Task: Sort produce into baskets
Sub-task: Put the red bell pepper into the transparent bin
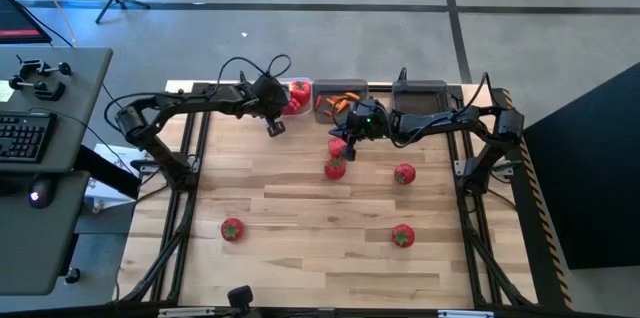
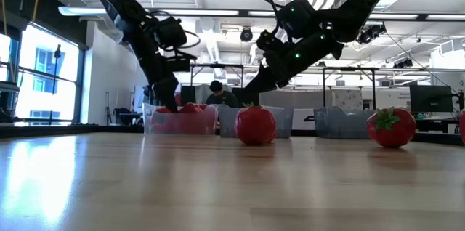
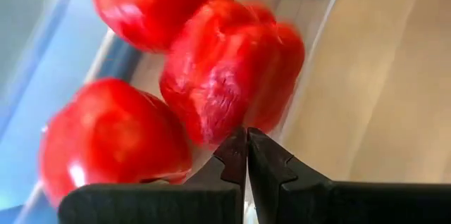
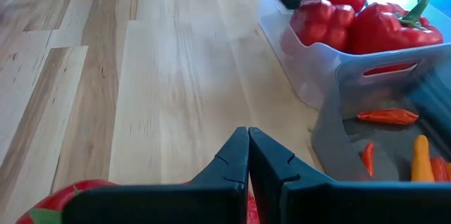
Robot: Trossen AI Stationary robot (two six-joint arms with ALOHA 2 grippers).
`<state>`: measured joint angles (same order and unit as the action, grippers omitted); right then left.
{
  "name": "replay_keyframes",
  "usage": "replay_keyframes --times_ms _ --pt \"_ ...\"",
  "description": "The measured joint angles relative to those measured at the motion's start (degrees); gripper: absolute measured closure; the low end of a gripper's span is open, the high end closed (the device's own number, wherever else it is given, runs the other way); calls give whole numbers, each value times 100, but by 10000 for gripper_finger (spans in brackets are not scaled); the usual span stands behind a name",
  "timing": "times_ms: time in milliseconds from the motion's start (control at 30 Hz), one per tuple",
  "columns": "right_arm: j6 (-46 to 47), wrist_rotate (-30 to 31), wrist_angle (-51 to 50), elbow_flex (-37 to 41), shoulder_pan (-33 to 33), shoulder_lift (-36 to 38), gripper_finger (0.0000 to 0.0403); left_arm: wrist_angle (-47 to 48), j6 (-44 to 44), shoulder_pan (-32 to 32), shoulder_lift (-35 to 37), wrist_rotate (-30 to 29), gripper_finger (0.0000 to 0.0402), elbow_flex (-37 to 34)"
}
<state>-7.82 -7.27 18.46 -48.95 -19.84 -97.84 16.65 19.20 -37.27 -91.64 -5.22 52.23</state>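
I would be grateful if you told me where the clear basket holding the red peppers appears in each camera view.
High view: clear basket at the table's far edge, leftmost of three bins.
Low view: left of centre, behind the left arm.
Left wrist view: left and centre, wall.
Right wrist view: upper right.
Shared landmark: the grey bin with orange pieces beside it.

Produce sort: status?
Both end effectors shut, empty: left by clear basket of peppers, right above tomatoes. Five tomatoes loose on table. Nothing blocking.
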Motion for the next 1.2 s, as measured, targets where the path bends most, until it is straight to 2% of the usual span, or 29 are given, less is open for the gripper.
replay_keyframes --times_ms 267,467,667,1033,1200 --pt "-6 0 -15 0 0 0 403 -65 -223 -111 402 -44 401 101" --pt "2 0 -7 0 0 -2 403 -322 -258 -32 151 137 401 101" --pt "27 0 -15 0 0 -2 403 15 -259 7 83 -305 401 101" --pt "29 2 -20 0 0 -2 403 -46 -562 32 -293 3 401 105" --pt "29 2 -22 0 0 -2 403 -406 -675 56 -356 44 401 105"
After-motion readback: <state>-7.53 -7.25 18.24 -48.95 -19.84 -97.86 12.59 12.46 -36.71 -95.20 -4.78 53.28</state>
